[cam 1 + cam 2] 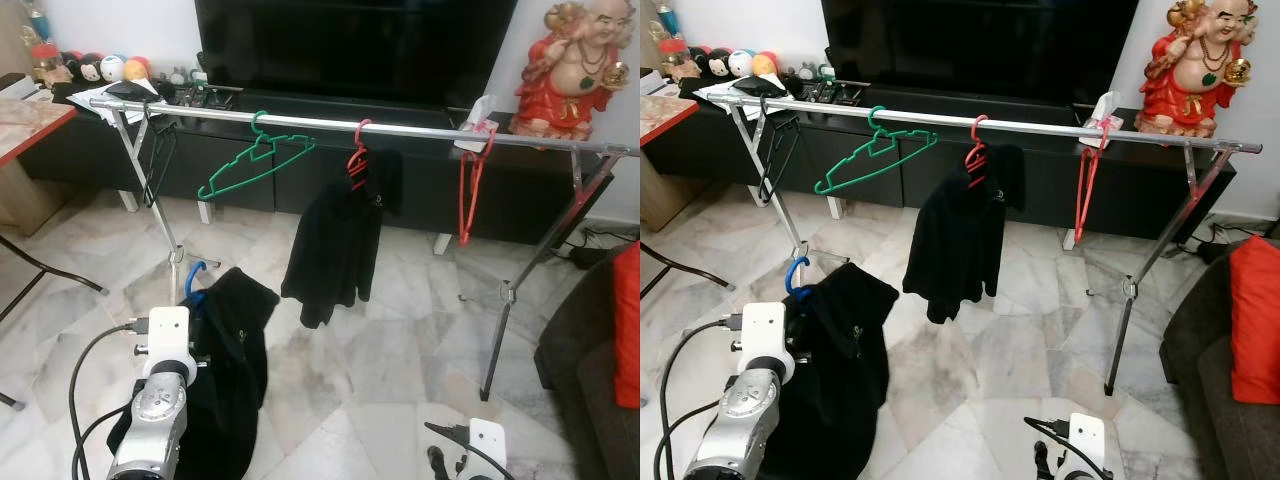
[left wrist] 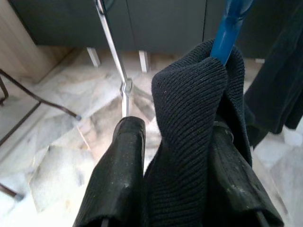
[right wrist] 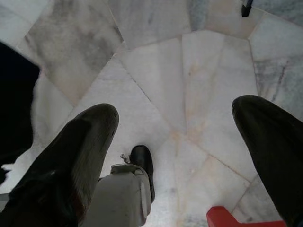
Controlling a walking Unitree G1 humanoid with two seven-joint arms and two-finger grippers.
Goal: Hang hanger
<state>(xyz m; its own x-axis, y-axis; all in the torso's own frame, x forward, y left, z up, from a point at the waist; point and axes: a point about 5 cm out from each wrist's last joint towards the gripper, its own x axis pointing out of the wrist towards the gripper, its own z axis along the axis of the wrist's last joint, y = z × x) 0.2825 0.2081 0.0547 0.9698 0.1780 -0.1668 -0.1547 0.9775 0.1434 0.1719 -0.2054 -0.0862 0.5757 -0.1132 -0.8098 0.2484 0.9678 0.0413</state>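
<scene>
Right now the left gripper (image 2: 175,184) is holding a blue hanger (image 1: 193,278) draped with a black knit garment (image 1: 235,360), its two black fingers (image 2: 118,179) clamping on the bunched collar fabric, with the blue hook rising just beyond the fingertips. Well beyond and above those fingers, the silver drying rail (image 1: 400,129) is spanning the room in front of the TV cabinet (image 1: 890,160); it is already carrying a bare green hanger (image 1: 258,160), a red hanger with a black garment (image 1: 335,245), another red hanger (image 1: 470,185) nearer the far end and a dark one (image 1: 155,160) by the near leg. The right gripper (image 3: 175,142) is hanging idle over the marble floor (image 3: 189,80), its fingers spreading wide apart with nothing between them. As a judgement, the grasp is the weak point: the fingers seem to be pinching mostly cloth rather than plastic, so the hanger could be swivelling or slipping inside the knit while the arm is lifting, leaving the hook turned away from the rail. The long garment is also trailing low beside the arm, so it could be catching on the rack's angled leg (image 1: 150,190) or snagging the green hanger during the approach. Aiming for the open stretch between green and red would call for a clean rise above the rail first.
</scene>
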